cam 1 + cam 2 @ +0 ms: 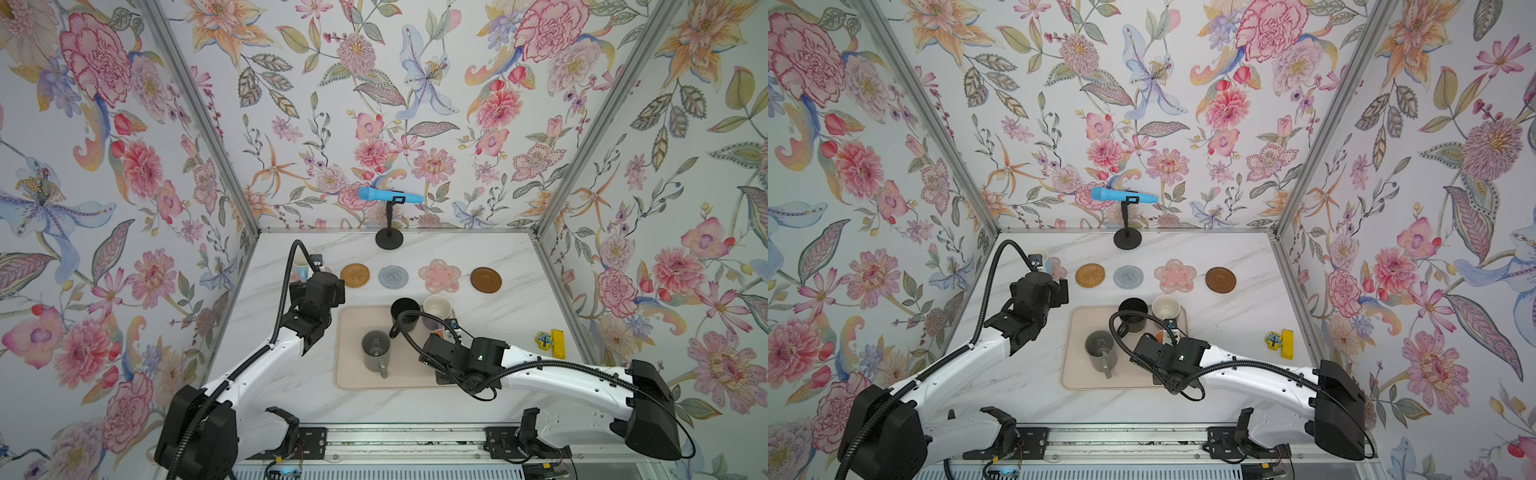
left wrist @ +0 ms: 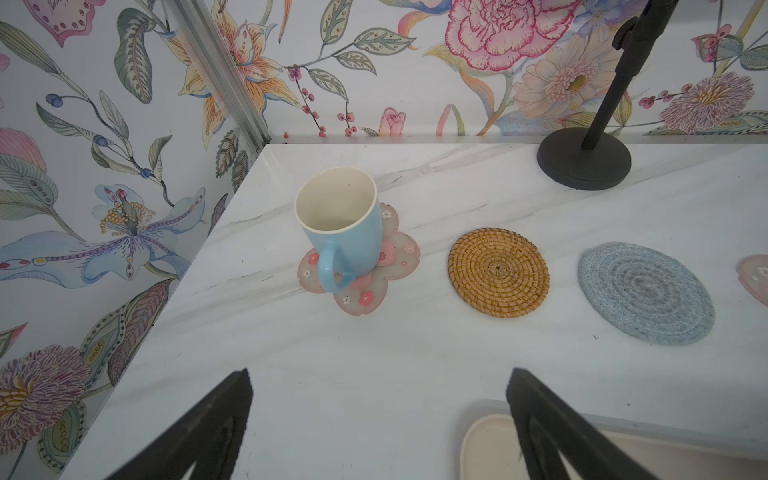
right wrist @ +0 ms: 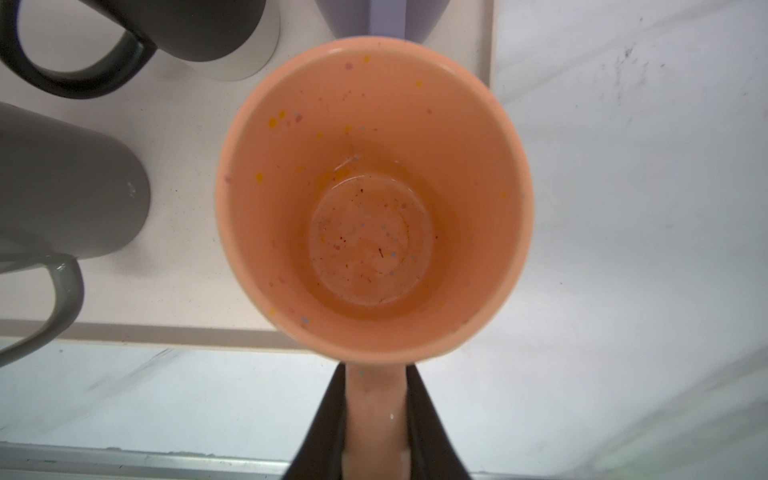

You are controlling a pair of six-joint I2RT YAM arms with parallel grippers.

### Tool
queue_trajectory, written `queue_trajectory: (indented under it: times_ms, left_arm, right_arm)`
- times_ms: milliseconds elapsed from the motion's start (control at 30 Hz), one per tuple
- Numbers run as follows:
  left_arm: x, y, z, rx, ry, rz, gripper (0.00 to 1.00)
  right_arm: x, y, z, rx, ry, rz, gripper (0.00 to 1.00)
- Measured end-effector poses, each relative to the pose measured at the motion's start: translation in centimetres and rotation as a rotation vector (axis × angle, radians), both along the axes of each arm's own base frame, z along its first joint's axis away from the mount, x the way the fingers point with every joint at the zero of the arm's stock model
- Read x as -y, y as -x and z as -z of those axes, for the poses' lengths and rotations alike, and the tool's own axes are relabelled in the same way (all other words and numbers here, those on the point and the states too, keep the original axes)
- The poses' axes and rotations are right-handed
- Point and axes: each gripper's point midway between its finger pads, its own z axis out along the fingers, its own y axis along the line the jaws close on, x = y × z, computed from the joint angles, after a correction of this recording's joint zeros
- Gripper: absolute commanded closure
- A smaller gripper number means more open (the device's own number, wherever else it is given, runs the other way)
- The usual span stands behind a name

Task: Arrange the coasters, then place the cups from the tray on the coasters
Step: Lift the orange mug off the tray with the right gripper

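Four coasters lie in a row in both top views: woven rattan (image 1: 354,275), grey-blue crocheted (image 1: 393,276), pink flower (image 1: 439,276) and brown disc (image 1: 486,279). In the left wrist view the light blue cup (image 2: 345,232) stands on a second pink flower coaster (image 2: 361,291). My left gripper (image 2: 380,374) is open and empty, short of that cup. The tray (image 1: 349,374) holds the black cup (image 1: 405,309), the purple cup (image 1: 437,309) and the grey cup (image 1: 376,351). My right gripper (image 3: 376,372) is shut on the handle of the orange cup (image 3: 374,199) over the tray's corner.
A blue microphone on a black round stand (image 1: 390,240) is at the back wall. A yellow block with a small toy (image 1: 555,343) lies by the right wall. Floral walls close in three sides, and a metal rail (image 1: 399,436) runs along the front.
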Motion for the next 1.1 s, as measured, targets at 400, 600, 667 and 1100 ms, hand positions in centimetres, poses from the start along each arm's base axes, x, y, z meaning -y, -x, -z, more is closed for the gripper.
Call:
queue_trajectory:
  times_ms: [400, 600, 667, 1100]
  left_arm:
    - [0.0, -0.1, 0.1, -0.009, -0.01, -0.001, 0.01]
    - [0.1, -0.2, 0.1, -0.017, -0.015, 0.001, 0.01]
    - [0.1, -0.3, 0.0, -0.015, -0.015, 0.001, 0.01]
    - [0.5, -1.0, 0.8, -0.04, -0.023, 0.004, 0.01]
  right_arm:
    - [2.1, -1.1, -3.7, 0.113, -0.042, 0.025, 1.0]
    - [3.8, -1.5, -4.5, 0.133, -0.034, 0.062, 1.0]
    - [4.2, -1.6, -4.6, 0.135, -0.036, 0.071, 1.0]
    - [7.9, -3.3, -5.3, 0.171, -0.002, 0.191, 1.0]
